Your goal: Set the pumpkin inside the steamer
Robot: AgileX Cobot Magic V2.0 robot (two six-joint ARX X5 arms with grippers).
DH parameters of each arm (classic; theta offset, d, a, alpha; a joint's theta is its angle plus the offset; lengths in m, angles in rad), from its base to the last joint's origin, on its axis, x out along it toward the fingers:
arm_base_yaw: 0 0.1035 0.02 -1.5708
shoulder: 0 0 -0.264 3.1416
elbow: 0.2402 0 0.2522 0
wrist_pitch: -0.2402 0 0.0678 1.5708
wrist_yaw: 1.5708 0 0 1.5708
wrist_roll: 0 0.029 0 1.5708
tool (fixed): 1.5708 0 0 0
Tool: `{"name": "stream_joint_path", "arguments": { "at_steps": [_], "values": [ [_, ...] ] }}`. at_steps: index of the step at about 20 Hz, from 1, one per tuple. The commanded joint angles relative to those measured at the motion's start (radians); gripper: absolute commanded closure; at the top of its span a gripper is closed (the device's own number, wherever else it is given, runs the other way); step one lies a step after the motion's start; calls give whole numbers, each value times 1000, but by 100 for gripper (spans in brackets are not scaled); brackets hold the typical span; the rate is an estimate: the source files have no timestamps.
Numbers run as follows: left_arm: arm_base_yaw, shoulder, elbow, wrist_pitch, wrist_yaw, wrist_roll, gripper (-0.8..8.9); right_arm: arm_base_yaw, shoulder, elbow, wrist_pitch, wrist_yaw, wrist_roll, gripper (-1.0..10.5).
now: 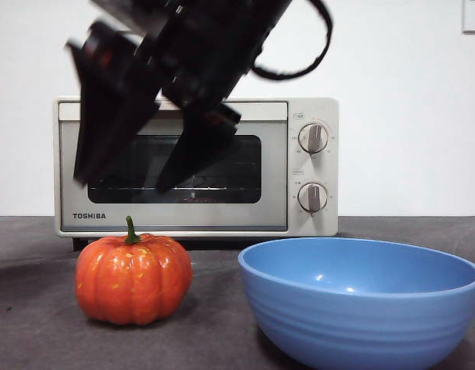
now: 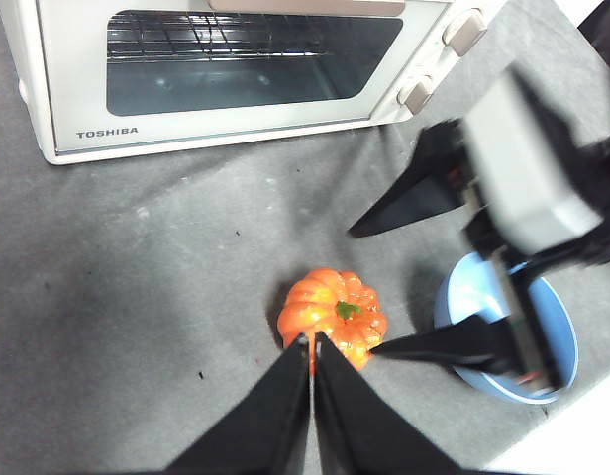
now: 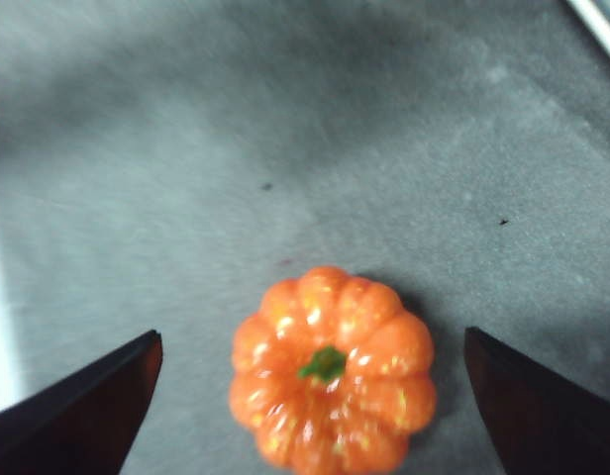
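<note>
Two jaws of the right gripper [image 1: 122, 181] hung spread wide and empty above the pumpkin [image 1: 133, 279], which sat before the steamer [image 1: 195, 166] (door shut). Reaching stage, I judged; next it needed lowering around the pumpkin. The left gripper [image 2: 312, 341] waited, jaws together.

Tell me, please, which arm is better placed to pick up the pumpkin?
Right. The right gripper hangs just above the pumpkin, jaws wide open on either side of it. The left gripper is shut and sits higher.
</note>
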Motion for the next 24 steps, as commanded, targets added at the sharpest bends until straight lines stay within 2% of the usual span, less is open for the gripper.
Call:
{"name": "stream_joint_path", "arguments": {
  "at_steps": [1,4,16,24],
  "values": [
    [-2,5,21,6,5,14,798,21,55,23,16,41,-11,458],
    [-2,5,21,5,5,14,798,26,98,23,21,87,-11,448],
    [-2,5,21,6,5,14,798,45,174,23,33,100,-10,423],
    [-2,5,21,7,5,14,798,47,182,23,12,101,2,586]
  ]
}}
